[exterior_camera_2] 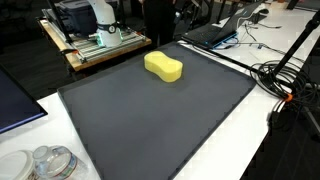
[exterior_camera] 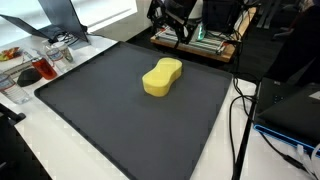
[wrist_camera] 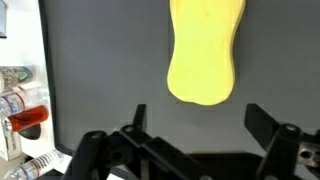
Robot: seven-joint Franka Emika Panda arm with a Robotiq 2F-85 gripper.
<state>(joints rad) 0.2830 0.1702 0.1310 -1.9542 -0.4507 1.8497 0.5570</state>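
Observation:
A yellow peanut-shaped sponge [exterior_camera: 162,77] [exterior_camera_2: 164,66] lies flat on a large dark grey mat [exterior_camera: 120,120] [exterior_camera_2: 150,120], in its far half. In the wrist view the sponge [wrist_camera: 205,50] fills the upper middle, lengthwise away from me. My gripper [wrist_camera: 200,118] hangs above the mat just short of the sponge's near end, open. Its two black fingers [wrist_camera: 262,120] stand wide apart with only bare mat between them. Nothing is held or touched.
A red container [exterior_camera: 30,72] [wrist_camera: 30,118] and clear containers [exterior_camera: 60,52] stand off the mat's side. Clear jars [exterior_camera_2: 50,162] sit at a near corner. Cables [exterior_camera: 240,120] [exterior_camera_2: 285,85] run along the other side. A laptop [exterior_camera_2: 215,30] and a shelf of equipment [exterior_camera_2: 95,35] lie beyond.

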